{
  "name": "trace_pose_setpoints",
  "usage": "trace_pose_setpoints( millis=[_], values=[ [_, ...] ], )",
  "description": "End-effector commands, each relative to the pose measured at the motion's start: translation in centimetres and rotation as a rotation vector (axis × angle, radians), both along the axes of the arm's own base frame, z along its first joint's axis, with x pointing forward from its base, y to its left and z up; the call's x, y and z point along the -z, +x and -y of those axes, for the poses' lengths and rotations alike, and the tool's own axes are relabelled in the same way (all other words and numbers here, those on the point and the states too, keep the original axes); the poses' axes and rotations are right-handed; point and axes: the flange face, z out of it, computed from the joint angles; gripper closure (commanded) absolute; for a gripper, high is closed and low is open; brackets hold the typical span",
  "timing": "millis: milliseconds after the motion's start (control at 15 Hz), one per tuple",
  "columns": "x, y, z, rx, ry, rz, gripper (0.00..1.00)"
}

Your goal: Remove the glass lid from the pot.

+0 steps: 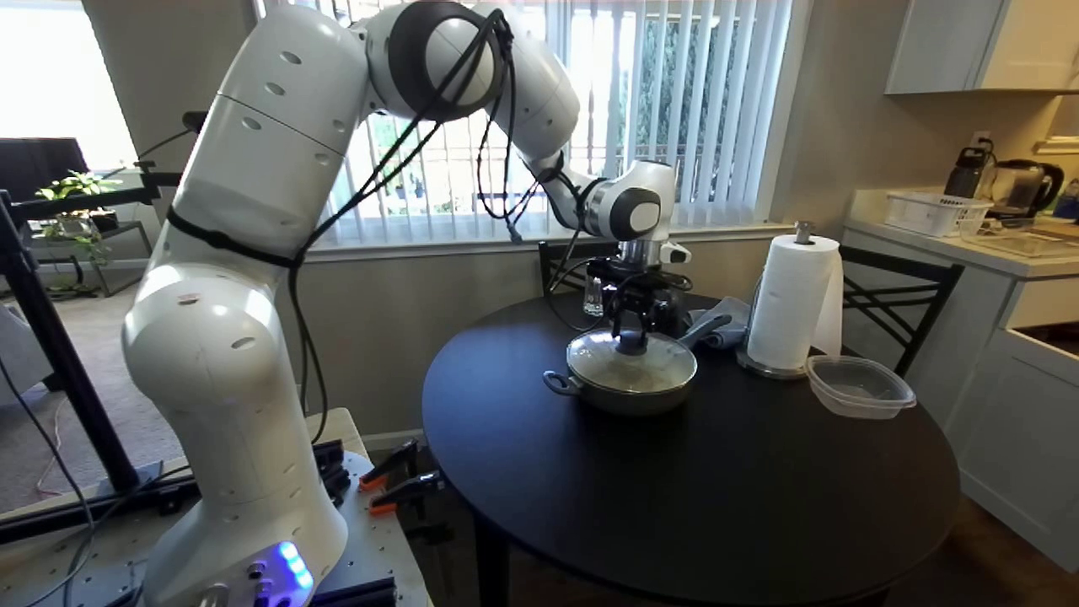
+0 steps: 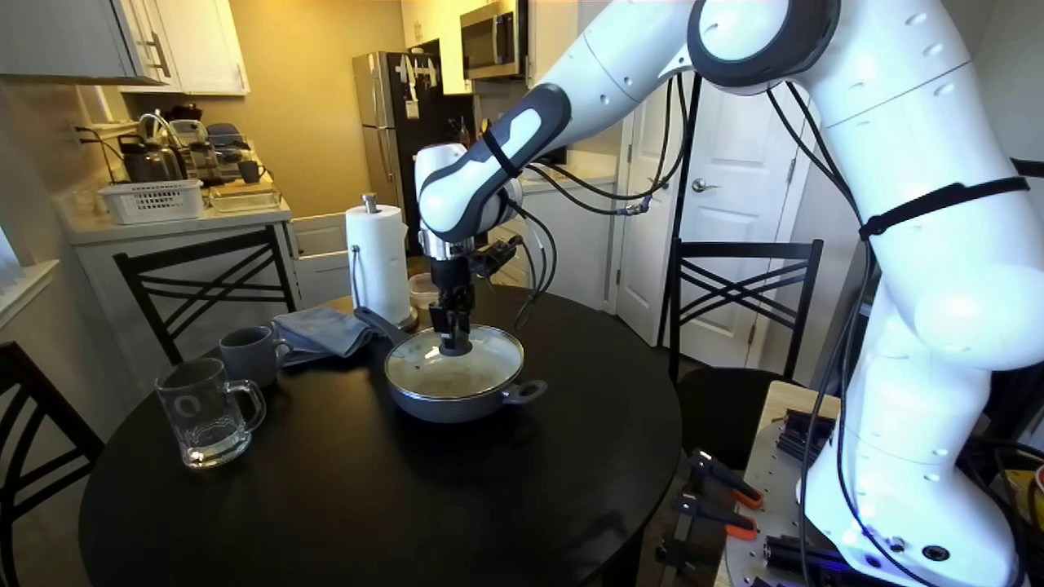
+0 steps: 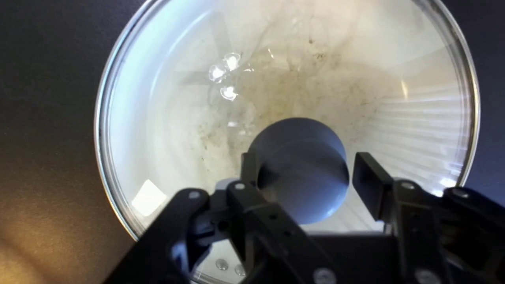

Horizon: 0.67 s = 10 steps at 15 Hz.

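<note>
Brightly, the metal-rimmed glass lid (image 3: 284, 94) glints on the pot (image 2: 449, 408); parted fingers (image 3: 370, 185) straddle its dark knob (image 3: 300, 169).

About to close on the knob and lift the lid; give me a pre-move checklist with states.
1. Glass lid seated on pot: ok in both exterior views.
2. Knob between the fingers of the gripper: ok, one either side in the wrist view.
3. Gripper shut on knob: not ok, gap visible beside one finger.
4. Contact at the opposite finger: cannot tell.
5. Paper towel roll apart from lid: ok in an exterior view.
</note>
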Motion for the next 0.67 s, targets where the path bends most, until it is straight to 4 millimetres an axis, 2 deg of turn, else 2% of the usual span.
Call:
trace_pose_setpoints(
  millis=[0,400,600],
  values=[
    [-0.3,0.5,0.2,-0.028,0.030,-0.013,0.66],
    [-0.3,0.3,0.0,-0.030,0.029,-0.016,0.68],
    [-1.9,0.1,-0.8,-0.038,0.012,-0.001,0.68]
  ],
)
